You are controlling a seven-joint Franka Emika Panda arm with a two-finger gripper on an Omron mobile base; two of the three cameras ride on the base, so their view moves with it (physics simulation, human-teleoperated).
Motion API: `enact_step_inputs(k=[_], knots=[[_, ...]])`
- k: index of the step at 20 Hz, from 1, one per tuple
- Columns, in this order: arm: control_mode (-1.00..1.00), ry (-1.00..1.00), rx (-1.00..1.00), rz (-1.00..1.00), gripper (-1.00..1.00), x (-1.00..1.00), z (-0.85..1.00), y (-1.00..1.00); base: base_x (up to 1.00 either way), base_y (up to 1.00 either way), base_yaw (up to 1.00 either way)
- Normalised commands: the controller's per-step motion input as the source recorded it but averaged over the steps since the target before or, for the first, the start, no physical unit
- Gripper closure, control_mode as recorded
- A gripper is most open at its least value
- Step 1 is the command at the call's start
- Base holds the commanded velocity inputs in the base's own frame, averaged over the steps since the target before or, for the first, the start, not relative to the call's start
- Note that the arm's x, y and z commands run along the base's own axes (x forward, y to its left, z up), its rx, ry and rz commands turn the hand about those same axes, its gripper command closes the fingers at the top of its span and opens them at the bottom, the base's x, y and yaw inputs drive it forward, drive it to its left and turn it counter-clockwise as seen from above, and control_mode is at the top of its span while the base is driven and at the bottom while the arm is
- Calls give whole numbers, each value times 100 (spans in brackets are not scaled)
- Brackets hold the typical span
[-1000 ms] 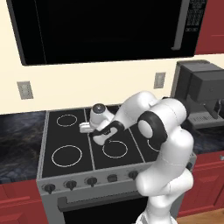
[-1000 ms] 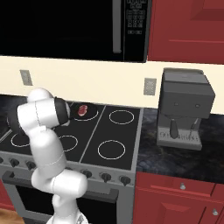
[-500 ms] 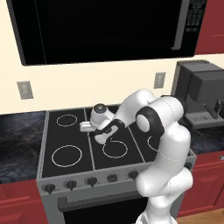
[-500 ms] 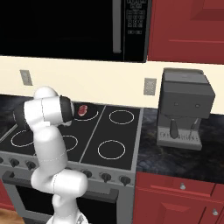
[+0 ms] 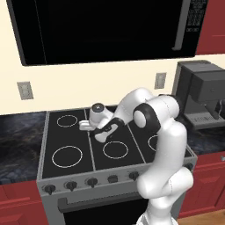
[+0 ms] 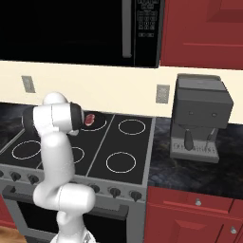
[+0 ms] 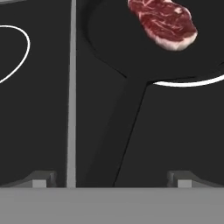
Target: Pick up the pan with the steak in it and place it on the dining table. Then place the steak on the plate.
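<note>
Wide-spread claw [image 7: 109, 181] astride the matte black pan's [image 7: 131, 48] long straight handle; marbled red steak [image 7: 164, 22] inside.

A glossy white arm [image 5: 165, 176] of rounded tubular segments is seen, joined by dark grey-black bands, ending in a white hand with two small dark grey fingertips [image 7: 40, 179]

No readable text, brand or number anywhere. Rows of pale marks on the microwave control panel [image 6: 146, 23], too small and blurred to make out. Only plain white ring markings on the stove top [image 5: 67, 156], no lettering. Blank knobs [image 6: 115, 191] along the stove front, blank wall outlets [image 6: 163, 93].
</note>
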Motion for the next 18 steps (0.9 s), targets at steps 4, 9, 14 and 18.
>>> enact_step_inputs(k=[4,9,14,18], knots=[[-100,2,6,-6,-100,18,-28,4,0,0,0],[-100,1,5,-5,-100,18,-32,1,0,0,0],[-100,0,0,-3,100,8,-11,2,0,0,0],[-100,0,0,-2,100,0,5,0,0,0,0]])
